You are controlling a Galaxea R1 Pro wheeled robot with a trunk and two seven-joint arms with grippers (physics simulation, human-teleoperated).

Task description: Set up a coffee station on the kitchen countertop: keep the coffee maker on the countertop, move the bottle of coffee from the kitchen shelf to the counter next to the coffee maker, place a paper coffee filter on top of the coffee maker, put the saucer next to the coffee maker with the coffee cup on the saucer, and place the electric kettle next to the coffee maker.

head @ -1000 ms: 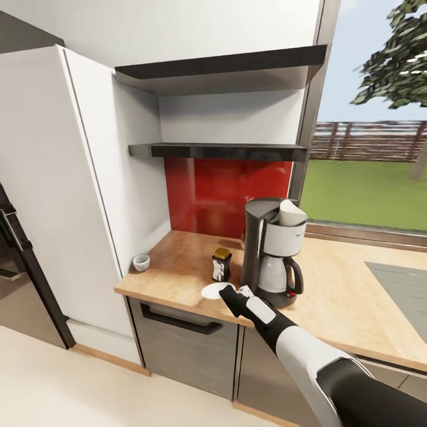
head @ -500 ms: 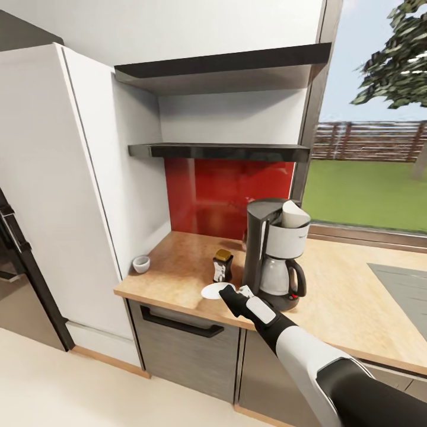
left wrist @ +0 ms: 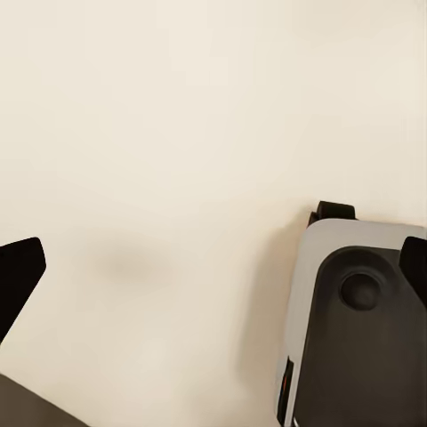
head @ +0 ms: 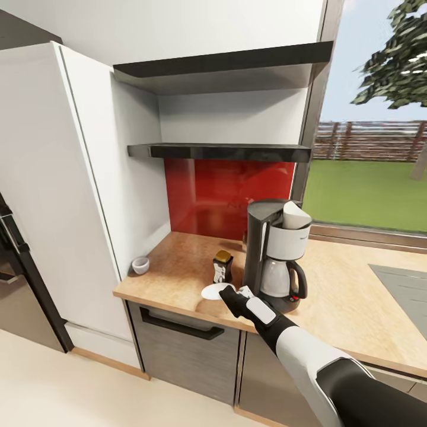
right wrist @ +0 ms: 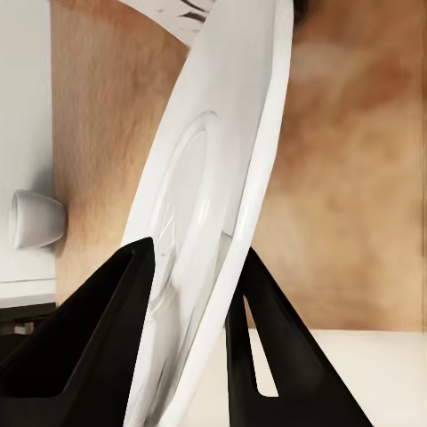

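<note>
Your saucer [head: 213, 291] is a small round white plate with a faint raised ring inside its rim, seen clearly in the right wrist view [right wrist: 213, 205]. It is pinched edge-on between the two black fingers [right wrist: 89, 347] of your right gripper [head: 228, 292], one finger on each face of the plate. In the head view it sits low over the front edge of the countertop [head: 178, 267], just in front of the bottle of coffee [head: 222, 266]; whether it touches the surface cannot be told.

The bottle of coffee stands upright just beside the coffee maker [head: 276, 255], on its left in the head view. The paper coffee filter [head: 295, 215] sits on top of the coffee maker. The coffee cup [head: 140, 264] stands well apart, near the white side panel at the counter's left end, and shows in the right wrist view too [right wrist: 36, 219].

Your left gripper [left wrist: 213, 267] shows two dark fingertips [left wrist: 18, 271] far apart, spread wide over the pale floor beside the robot's base [left wrist: 356, 329].

Against the frames from a second and half a second back, the whole head view has shifted slightly, so the camera moved. Your right arm and the saucer have moved slightly forward over the counter, toward the bottle; no other object has changed position.
</note>
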